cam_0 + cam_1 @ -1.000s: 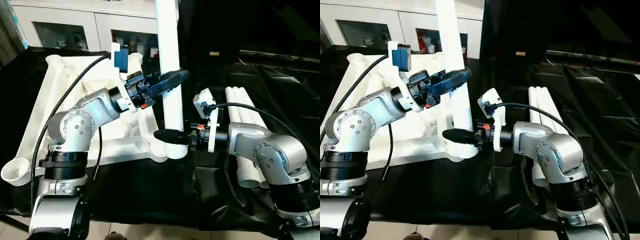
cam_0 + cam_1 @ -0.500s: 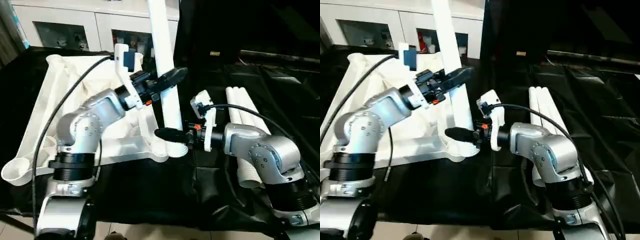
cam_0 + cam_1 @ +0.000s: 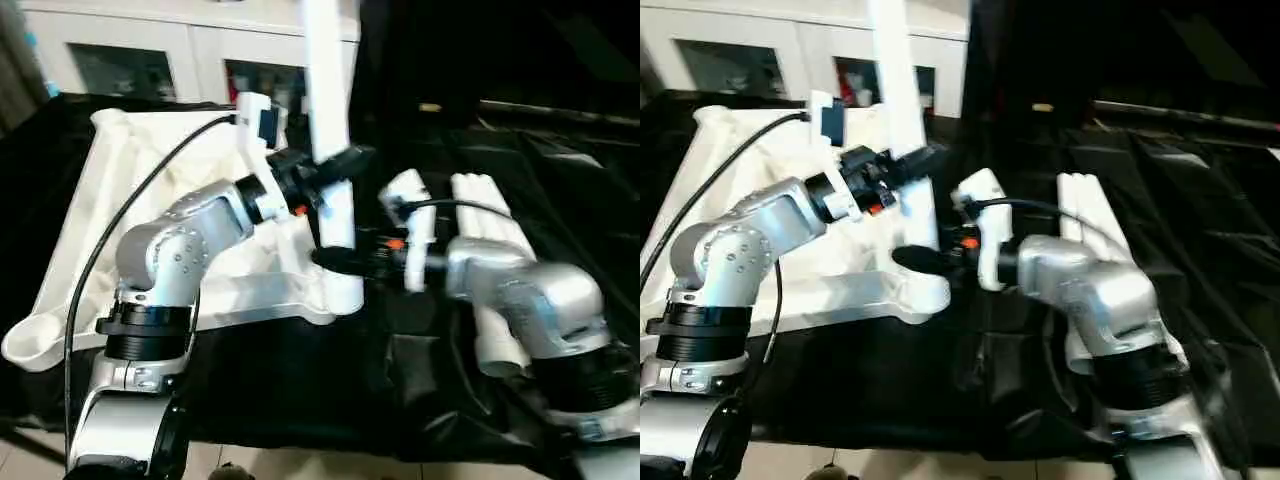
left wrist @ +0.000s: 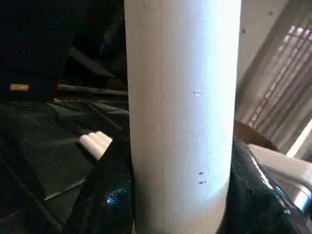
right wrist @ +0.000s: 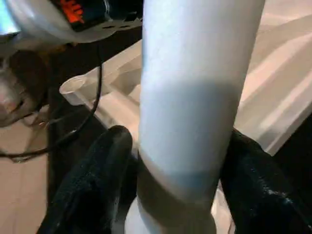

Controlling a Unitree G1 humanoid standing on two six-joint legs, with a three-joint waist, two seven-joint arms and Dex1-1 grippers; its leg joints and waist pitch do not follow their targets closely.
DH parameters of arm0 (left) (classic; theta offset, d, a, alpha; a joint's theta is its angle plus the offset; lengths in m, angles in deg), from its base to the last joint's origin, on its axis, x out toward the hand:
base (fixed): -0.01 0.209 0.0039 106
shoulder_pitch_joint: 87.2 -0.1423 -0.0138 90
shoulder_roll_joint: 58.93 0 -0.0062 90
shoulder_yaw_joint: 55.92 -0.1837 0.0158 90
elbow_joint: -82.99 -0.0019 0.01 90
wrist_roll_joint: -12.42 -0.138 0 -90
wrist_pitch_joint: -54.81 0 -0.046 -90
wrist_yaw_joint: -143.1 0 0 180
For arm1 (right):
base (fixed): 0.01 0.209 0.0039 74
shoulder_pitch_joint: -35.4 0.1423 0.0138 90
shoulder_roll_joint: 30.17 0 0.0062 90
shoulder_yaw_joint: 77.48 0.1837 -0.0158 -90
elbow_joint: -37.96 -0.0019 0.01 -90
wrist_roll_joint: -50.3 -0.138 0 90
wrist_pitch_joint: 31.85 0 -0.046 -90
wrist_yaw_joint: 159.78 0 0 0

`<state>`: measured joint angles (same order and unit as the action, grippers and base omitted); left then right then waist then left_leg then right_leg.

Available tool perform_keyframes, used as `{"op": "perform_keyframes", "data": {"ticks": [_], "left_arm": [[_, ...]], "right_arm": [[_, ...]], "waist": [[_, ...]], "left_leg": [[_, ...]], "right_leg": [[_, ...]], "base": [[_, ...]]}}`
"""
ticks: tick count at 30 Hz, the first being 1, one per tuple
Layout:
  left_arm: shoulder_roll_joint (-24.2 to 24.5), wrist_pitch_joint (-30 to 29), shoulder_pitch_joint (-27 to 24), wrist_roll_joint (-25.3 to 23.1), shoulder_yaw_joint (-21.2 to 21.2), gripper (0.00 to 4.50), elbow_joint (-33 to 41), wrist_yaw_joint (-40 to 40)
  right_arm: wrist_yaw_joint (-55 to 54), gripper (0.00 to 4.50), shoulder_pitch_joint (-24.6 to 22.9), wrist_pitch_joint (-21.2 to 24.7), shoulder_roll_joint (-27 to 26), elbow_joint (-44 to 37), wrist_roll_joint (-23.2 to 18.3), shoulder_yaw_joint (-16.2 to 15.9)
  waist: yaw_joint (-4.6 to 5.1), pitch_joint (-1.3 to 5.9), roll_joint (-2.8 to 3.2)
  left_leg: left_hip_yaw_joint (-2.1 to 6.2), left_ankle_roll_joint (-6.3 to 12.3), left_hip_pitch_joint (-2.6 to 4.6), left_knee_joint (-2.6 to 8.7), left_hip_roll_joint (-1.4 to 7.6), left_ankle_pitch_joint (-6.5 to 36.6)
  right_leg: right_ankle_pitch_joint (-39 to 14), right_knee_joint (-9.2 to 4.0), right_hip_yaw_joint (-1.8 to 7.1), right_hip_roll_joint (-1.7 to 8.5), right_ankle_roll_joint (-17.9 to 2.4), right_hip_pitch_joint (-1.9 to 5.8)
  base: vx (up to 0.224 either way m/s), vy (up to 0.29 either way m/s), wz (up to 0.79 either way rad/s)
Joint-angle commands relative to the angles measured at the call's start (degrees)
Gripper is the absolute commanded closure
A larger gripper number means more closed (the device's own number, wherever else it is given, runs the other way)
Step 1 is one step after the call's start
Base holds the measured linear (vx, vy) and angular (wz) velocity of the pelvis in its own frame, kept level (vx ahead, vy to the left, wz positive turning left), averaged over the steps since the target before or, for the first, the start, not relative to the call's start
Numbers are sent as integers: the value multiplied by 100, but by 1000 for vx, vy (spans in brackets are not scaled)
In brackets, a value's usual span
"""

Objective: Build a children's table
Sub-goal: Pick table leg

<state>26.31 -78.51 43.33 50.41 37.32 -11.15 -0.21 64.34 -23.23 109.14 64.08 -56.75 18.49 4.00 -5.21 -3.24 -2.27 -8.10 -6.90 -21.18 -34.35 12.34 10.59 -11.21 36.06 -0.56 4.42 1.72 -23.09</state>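
Both arms are on one white leg (image 3: 330,150) of the children's table. The leg stands nearly upright, its foot held above the near right corner of the upturned table top (image 3: 150,180). Its upper end runs out of the head views.

My left gripper (image 3: 335,165) is clamped on the leg partway up its length. In the left wrist view a black finger (image 4: 105,200) sits hard against each flank of the tube, no gap on either side.

My right gripper (image 3: 340,260) is opening around the same leg lower down, just above its foot. In the right wrist view the black fingers (image 5: 95,185) bracket the tube on both sides, with a gap at the left finger. Below them the leg ends in its own wider end.

The table top lies upside down on the black-covered tabletop (image 3: 300,390), rim and ribs facing up. Its near left corner socket (image 3: 30,345) is open, with no leg in it, and reaches about to the tabletop's front edge.

The spare legs (image 3: 485,215) lie side by side on the black cover beneath my right forearm, apart from the table top, their near ends hidden behind that arm. I cannot count them with certainty.

White cabinets (image 3: 150,50) with glass doors stand behind the tabletop.
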Motion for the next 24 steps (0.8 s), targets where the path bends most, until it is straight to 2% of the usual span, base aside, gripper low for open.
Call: {"op": "perform_keyframes", "data": {"ticks": [1,4,7,12,13,14,24], "left_arm": [[81,0,120,-71,-151,264,128,148],[166,12,150,-59,-250,265,164,379],[194,29,203,-17,-300,265,154,511],[161,-8,231,57,-269,265,145,599],[154,-24,213,107,-267,265,176,636],[151,-27,211,116,-264,265,180,641],[108,-90,175,230,-239,265,249,733]], "right_arm": [[242,140,23,61,98,-238,-181,117],[385,140,51,94,192,-200,-219,121],[477,140,72,183,292,-125,-257,96],[569,140,-9,209,355,-118,-281,27],[567,140,-35,222,340,-133,-297,21],[568,140,-38,223,338,-135,-299,20],[590,140,-60,245,281,-129,-334,-33]], "waist": [[4,433,54],[7,429,84],[8,426,69],[6,435,66],[4,436,124],[11,438,91],[6,433,68]], "left_leg": [[-159,-98,38,363,-89,339],[-158,-115,42,363,-91,406],[-161,-131,44,366,-86,511],[-160,-113,40,357,-87,418],[-153,-127,43,354,-89,421],[-160,-127,44,351,-91,443],[-161,-124,42,360,-84,466]], "right_leg": [[333,-305,65,92,-1296,369],[250,-308,62,96,-1330,362],[100,-320,65,98,-1342,367],[228,-306,61,97,-1386,368],[244,-298,61,99,-1401,363],[250,-308,60,93,-1405,368],[178,-309,59,98,-1414,368]], "base": [[0,0,0],[0,0,0],[0,0,0],[0,0,0],[0,0,0],[0,0,0],[0,0,0]]}}
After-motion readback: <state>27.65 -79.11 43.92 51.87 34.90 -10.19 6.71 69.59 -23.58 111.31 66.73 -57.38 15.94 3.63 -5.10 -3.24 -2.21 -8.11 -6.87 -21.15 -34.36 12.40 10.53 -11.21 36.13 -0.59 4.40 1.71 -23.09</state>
